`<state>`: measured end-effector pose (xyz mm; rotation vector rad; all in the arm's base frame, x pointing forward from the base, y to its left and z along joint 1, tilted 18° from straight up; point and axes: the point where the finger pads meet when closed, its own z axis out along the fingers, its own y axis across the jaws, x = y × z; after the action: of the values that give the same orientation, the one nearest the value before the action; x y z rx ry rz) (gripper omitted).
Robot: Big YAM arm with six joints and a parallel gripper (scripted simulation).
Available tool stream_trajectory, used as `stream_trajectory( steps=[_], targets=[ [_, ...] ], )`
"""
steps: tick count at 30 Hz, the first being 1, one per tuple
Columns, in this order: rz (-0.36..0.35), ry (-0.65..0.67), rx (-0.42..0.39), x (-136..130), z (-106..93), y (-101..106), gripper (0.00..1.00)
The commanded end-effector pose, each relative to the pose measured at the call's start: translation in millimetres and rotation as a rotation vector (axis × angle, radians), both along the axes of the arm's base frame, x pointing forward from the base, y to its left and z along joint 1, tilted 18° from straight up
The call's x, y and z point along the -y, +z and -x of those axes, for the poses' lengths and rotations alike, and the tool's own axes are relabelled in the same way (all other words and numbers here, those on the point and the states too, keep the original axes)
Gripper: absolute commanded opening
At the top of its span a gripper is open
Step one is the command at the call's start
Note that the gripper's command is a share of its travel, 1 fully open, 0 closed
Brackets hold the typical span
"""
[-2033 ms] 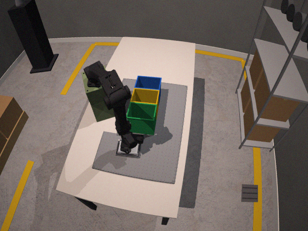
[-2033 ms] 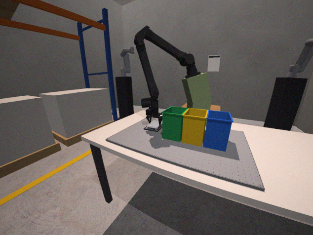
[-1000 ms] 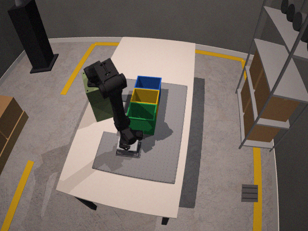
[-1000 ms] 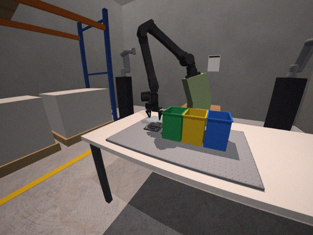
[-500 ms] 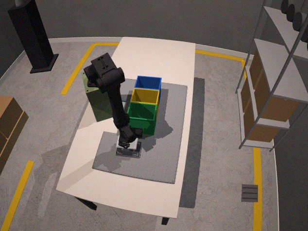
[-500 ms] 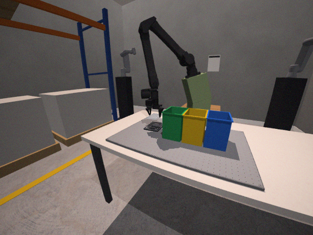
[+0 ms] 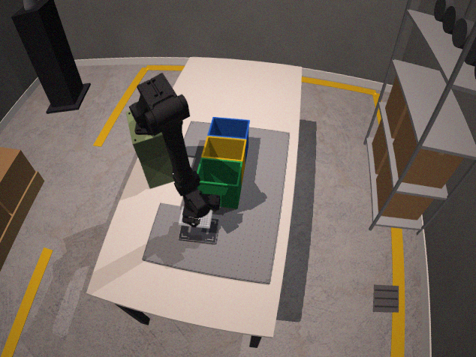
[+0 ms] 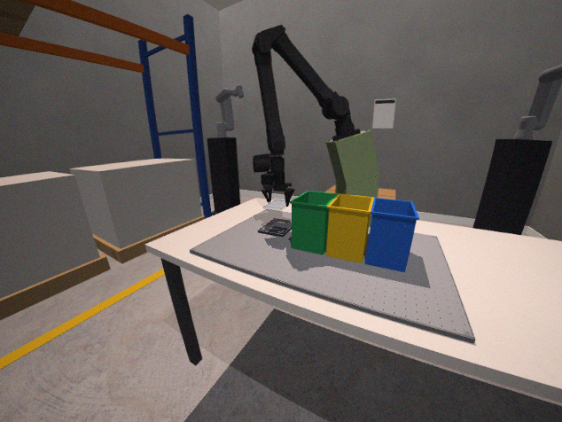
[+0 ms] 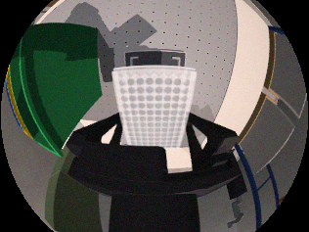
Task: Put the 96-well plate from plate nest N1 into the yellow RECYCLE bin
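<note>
While clamped on the white rectangular 96-well plate (image 9: pixel 154 106), the black parallel gripper (image 8: pixel 276 197) hangs above the dark square plate nest (image 8: pixel 275 226).

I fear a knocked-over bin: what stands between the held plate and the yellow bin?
The green bin does: it stands between the plate, lifted in the gripper, and the yellow bin, touching it.

A white table (image 8: pixel 499 272) carries a grey perforated mat (image 8: pixel 386 295).
</note>
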<state>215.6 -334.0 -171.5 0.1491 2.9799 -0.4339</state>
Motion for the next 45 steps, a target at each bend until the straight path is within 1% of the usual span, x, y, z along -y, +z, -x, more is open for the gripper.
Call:
stream_trajectory(
  steps=[1, 7, 9, 10, 11, 12, 24, 26, 27, 28, 29, 41, 43, 44, 45],
  targets=[
    [0.005, -0.002, 0.005, -3, -3.1, 11, 0.0],
    [0.006, 0.0, 0.005, -6, -2.6, 20, 0.0],
    [0.006, 0.0, 0.005, -6, -2.6, 20, 0.0],
    [-0.021, -0.005, -0.015, -13, 5.6, 9, 0.0],
    [0.001, -0.006, 0.001, -7, 1.1, 21, 0.0],
    [0.006, -0.005, 0.005, -6, -0.5, 25, 0.0],
    [0.008, 0.001, 0.007, -13, -0.5, 44, 0.0],
    [0.008, 0.001, 0.007, -13, -0.5, 44, 0.0],
    [-0.018, -0.005, -0.013, -18, 7.0, 34, 0.0],
    [0.004, -0.006, 0.004, -13, 2.9, 45, 0.0],
    [0.008, -0.005, 0.007, -13, 1.7, 49, 0.0],
    [0.008, 0.0, 0.007, -20, 2.6, 67, 0.0],
    [0.008, 0.0, 0.007, -20, 2.6, 67, 0.0],
    [-0.013, -0.006, -0.009, -23, 8.3, 59, 0.0],
    [0.009, -0.006, 0.007, -19, 4.8, 71, 0.0]
  ],
)
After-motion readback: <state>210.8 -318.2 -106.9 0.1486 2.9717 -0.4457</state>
